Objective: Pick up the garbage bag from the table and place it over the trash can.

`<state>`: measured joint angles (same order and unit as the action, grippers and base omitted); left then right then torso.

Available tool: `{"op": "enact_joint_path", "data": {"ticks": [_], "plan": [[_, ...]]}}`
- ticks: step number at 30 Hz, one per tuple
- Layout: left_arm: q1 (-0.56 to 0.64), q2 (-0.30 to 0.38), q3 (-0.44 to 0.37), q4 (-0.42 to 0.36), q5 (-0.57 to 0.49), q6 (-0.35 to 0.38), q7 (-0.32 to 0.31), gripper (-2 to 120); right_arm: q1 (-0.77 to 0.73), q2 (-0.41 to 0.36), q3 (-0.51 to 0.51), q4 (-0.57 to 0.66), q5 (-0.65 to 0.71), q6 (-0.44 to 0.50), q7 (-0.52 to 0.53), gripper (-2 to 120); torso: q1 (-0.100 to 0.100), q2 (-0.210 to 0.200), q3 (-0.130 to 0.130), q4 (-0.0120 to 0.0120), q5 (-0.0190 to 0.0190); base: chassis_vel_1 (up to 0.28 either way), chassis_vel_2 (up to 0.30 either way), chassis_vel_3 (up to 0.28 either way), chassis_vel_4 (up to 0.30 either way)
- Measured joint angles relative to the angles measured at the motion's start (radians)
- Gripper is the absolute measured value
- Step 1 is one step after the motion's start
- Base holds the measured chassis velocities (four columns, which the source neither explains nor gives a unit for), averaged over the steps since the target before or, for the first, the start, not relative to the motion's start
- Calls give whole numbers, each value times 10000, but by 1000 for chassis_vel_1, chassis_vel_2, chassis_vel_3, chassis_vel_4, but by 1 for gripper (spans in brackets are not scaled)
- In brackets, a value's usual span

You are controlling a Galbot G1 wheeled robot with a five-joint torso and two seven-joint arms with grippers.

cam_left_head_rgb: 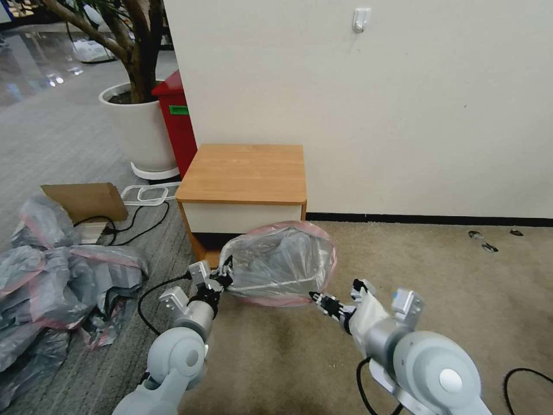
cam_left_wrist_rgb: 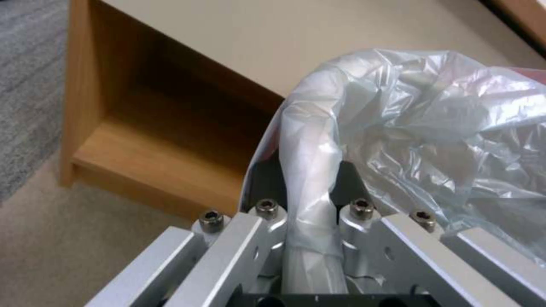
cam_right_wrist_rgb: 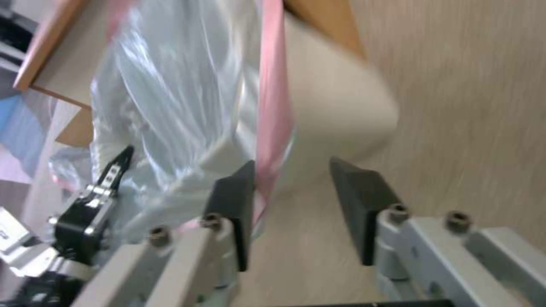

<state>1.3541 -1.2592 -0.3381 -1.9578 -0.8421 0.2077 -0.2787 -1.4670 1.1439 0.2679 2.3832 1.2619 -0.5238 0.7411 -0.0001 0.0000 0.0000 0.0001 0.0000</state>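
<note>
Garbage bag [cam_left_head_rgb: 280, 262] stretched over trash can [cam_right_wrist_rgb: 335, 115] on carpet, right in front of worktop [cam_left_head_rgb: 245, 173]. Left hand [cam_left_head_rgb: 222, 280] clamped on bunched bag rim at its side of can. Right hand [cam_left_head_rgb: 318, 298] partly open at opposite side, pink band just beside one finger [cam_right_wrist_rgb: 232, 204], nothing held.
</note>
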Motion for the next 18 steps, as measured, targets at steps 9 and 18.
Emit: {"op": "enact_joint_path", "data": {"ticks": [9,18], "plan": [[54,28,-70,24,12,124,30,7,262,650,893,-1537,-4661,3080,-4718,78,0,0,0,1,0,0,0,0,0],[114,-74,-41,-110,24,140,51,7,1167,1641,82,-2938,-5224,3723,-4905,100,1,0,0,-1,0,0,0,0,0]]}}
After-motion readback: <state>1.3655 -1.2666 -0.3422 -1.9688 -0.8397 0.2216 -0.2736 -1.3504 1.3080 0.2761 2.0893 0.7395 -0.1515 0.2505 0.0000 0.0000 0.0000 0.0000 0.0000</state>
